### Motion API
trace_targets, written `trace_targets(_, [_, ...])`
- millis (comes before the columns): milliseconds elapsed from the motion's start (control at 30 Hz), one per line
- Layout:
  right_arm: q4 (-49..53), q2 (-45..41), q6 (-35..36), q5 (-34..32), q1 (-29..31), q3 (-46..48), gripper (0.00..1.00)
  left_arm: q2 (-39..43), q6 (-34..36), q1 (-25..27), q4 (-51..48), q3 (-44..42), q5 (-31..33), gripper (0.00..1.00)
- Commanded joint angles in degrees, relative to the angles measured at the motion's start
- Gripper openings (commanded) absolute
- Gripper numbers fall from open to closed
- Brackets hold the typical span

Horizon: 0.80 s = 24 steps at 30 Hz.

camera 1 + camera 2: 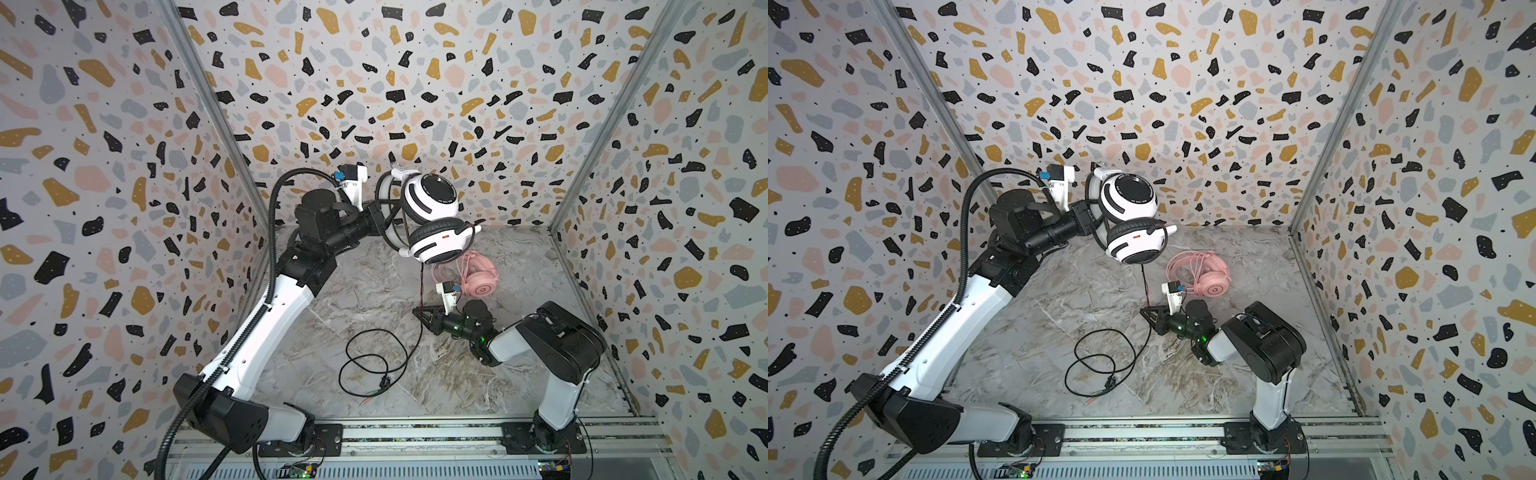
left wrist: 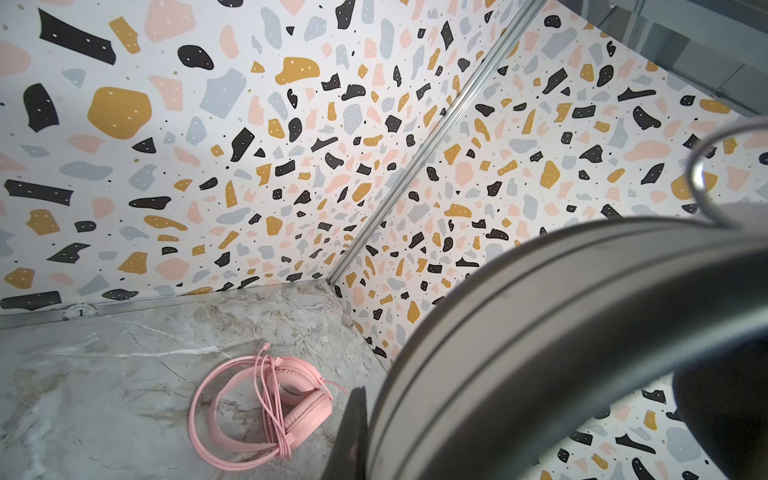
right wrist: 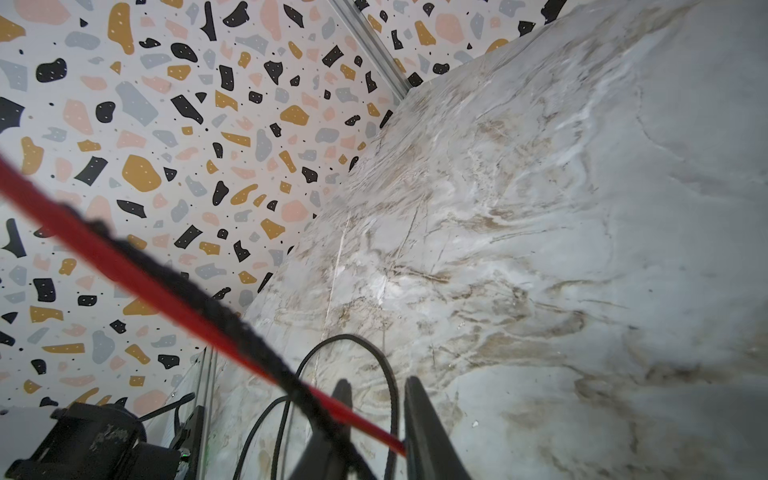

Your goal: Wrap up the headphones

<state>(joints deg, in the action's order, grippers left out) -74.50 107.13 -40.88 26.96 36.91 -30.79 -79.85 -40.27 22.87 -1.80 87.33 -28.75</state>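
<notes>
**White headset up in the air, its cable between the right claw's fingers**

The left claw (image 1: pixel 380 212) (image 1: pixel 1086 216) is clenched on the headband of the big white-and-black headset (image 1: pixel 434 245) (image 1: pixel 1133 245) with round ear cups. It holds the headset up in the air, over the back part of the grey marble desk (image 1: pixel 457 374) (image 1: pixel 1183 374). One ear cup sits above the other. In the left wrist view the headband (image 2: pixel 540 332) is a wide, blurry grey arc very close to the camera.

A thin dark cable (image 1: pixel 421 286) (image 1: pixel 1145 286) hangs straight down from the lower ear cup to the right claw (image 1: pixel 419 312) (image 1: pixel 1147 311). In the right wrist view the cable (image 3: pixel 124 266) looks woven, red and black. It runs between the two black fingers (image 3: pixel 419 415) of the right claw (image 3: pixel 376 380). The fingers stand a little apart, and the gap is wider than the cable, so this claw is released and not squeezing. The cable touches one finger. Past the claw, the rest of the cable drops to the desk and lies there in loose loops, near the middle and toward the front.

The all-pink headset (image 1: pixel 478 278) (image 1: pixel 1212 278) (image 2: pixel 282 407) lies flat on the desk, toward the back right, just behind the right arm's wrist. Its pink cable is wound around it. It is apart from both claws.
</notes>
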Motion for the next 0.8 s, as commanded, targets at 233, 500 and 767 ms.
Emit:
trace_targets(233, [-7.54,0.36,-3.35,0.5,1.02,1.85,0.04,2.07,-3.15,-5.57,3.22,2.45,5.81,0.0])
trace_targets(500, [-0.16,-11.79,-1.47,0.66,1.8,13.27,0.04,5.35,-0.74,-7.32,1.23,-5.85,29.25,0.0])
trace_targets(767, [39.6,-39.82,10.74,-14.35,15.34,17.49,0.05,7.52,1.3,-7.31,7.15,-16.28,51.11,0.0])
